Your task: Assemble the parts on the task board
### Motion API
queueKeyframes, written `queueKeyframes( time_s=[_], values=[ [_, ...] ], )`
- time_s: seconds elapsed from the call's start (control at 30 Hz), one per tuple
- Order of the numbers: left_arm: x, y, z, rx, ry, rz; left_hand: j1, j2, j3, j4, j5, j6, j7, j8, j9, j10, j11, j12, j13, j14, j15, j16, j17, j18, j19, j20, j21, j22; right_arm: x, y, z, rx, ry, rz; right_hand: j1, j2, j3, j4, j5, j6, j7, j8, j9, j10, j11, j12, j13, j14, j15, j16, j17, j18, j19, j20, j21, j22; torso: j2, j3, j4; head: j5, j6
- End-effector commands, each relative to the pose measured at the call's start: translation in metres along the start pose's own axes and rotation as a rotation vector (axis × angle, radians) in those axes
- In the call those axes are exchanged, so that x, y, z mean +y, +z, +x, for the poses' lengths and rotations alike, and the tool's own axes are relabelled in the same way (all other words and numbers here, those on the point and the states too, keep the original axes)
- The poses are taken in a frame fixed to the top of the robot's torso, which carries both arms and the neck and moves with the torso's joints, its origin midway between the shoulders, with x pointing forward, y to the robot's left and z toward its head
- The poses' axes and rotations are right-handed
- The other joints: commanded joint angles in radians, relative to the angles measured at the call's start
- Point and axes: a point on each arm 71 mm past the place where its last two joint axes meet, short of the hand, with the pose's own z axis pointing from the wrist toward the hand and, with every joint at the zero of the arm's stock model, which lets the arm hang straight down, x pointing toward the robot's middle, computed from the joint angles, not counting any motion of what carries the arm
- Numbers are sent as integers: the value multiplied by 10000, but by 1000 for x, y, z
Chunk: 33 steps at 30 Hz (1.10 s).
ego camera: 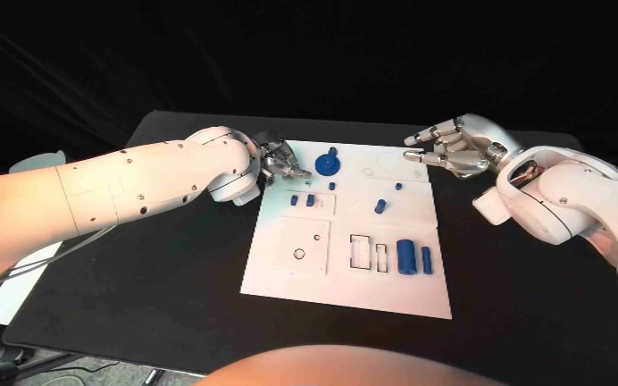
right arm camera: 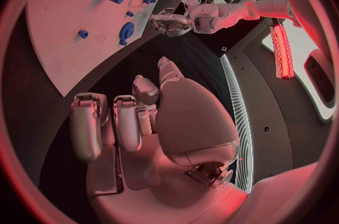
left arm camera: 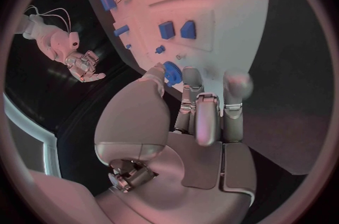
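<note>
There is one task board (ego camera: 346,279), a white plate on one black desk (ego camera: 154,297). Eight blue parts show on the board from the head view: one round disc with a knob (ego camera: 329,165), two small blocks side by side (ego camera: 303,199), one short peg (ego camera: 381,206), two tiny studs (ego camera: 332,187), one thick cylinder (ego camera: 405,256) and one thin bar (ego camera: 426,260) beside it. Two robot hands are seen, the left robot hand (ego camera: 276,159) and the right robot hand (ego camera: 451,148).

Black table (ego camera: 154,297) stands before a black backdrop (ego camera: 309,29).
</note>
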Motion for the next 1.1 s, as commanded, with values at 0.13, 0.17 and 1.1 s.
queueKeyframes(
  time_s=[0.13,0.17,1.1],
  values=[
    [-39,0,4,-625,190,3793,2149,-360,1166,-842,-62,-759,597,-1018,-1099,-1408,578,-2232,-2004,-2487,550,-3668,-3590,196,-997,484,-2062,-1462,1,0,1,34,-35,-42,3,53,-55,2,50,61,6,-20,0,-34,-7,-59,-16,742,-39,-65,1306,50,113,-34,-31,758,4,-5,-3,-56,73],
    [-43,0,6,-662,472,4098,2240,-521,1353,-847,-116,-694,660,-1330,-1486,-1401,575,-2765,-2623,-2668,563,-4141,-4109,224,-938,583,-2288,-1644,1,1,1,34,-34,-49,8,53,-55,-1,57,61,6,-20,0,-36,-8,-64,-20,742,-39,-66,1306,52,110,-34,-34,753,4,-3,-6,-70,95],
    [-64,32,39,-44,4893,4025,1999,-844,1570,-1105,-418,1751,412,-3476,-4285,127,559,-5231,-6853,974,367,497,-25,-395,2677,399,1214,1175,3,2,3,91,-21,-137,40,57,-56,-18,87,64,4,-19,1,-28,-11,-45,-9,745,-40,-58,1319,49,117,-35,-27,766,9,-13,9,-144,154]
  ],
)
